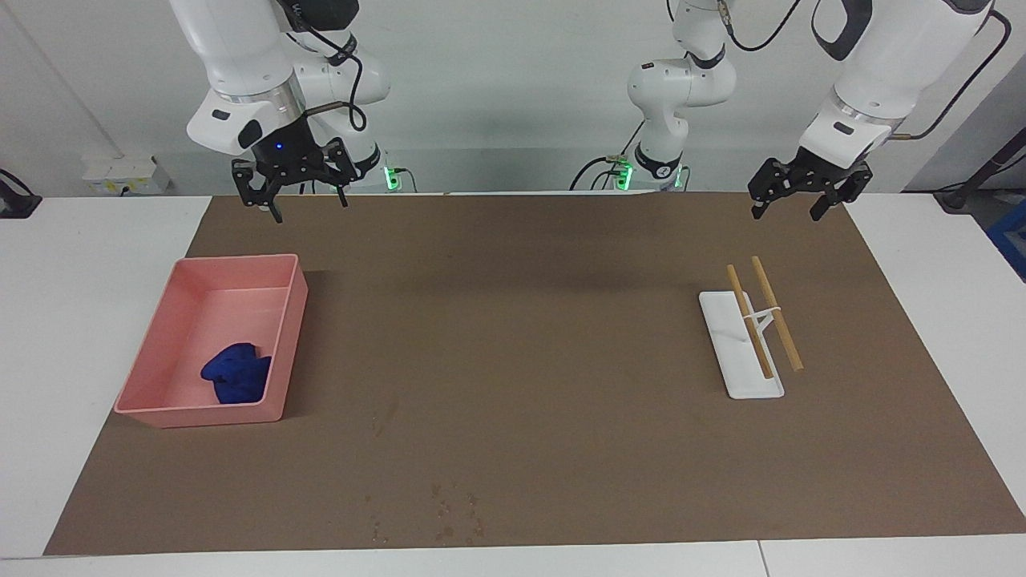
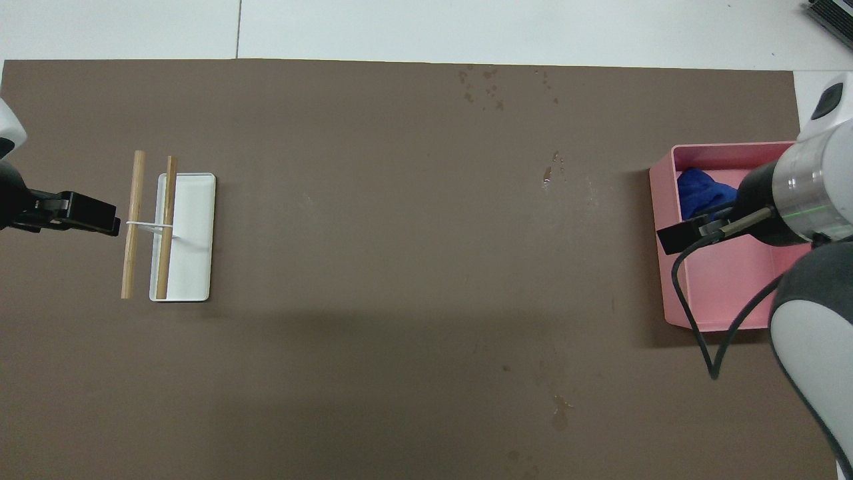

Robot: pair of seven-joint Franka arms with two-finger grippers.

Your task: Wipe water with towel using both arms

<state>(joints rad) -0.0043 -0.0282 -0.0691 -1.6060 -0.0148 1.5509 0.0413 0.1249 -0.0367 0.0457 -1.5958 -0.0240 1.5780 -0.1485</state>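
The blue towel [image 1: 235,381] lies crumpled in the pink tray [image 1: 172,332], at the tray's end farther from the robots. It also shows in the overhead view [image 2: 703,190], partly covered by my right arm. My right gripper [image 1: 298,196] is open and empty. It hangs high in the air and, in the overhead view [image 2: 686,235], it covers the pink tray's [image 2: 726,313] side wall. My left gripper [image 1: 785,210] is open and empty, up in the air beside the wooden rack [image 1: 761,316]; it also shows in the overhead view [image 2: 100,217]. I can make out the water smear on the brown mat.
A white base [image 1: 741,353] with two wooden rods [image 2: 150,223] stands toward the left arm's end. Small tan stain dots [image 1: 453,513] speckle the mat [image 1: 521,320] near its edge farthest from the robots, and more dots [image 2: 553,173] lie nearer the tray.
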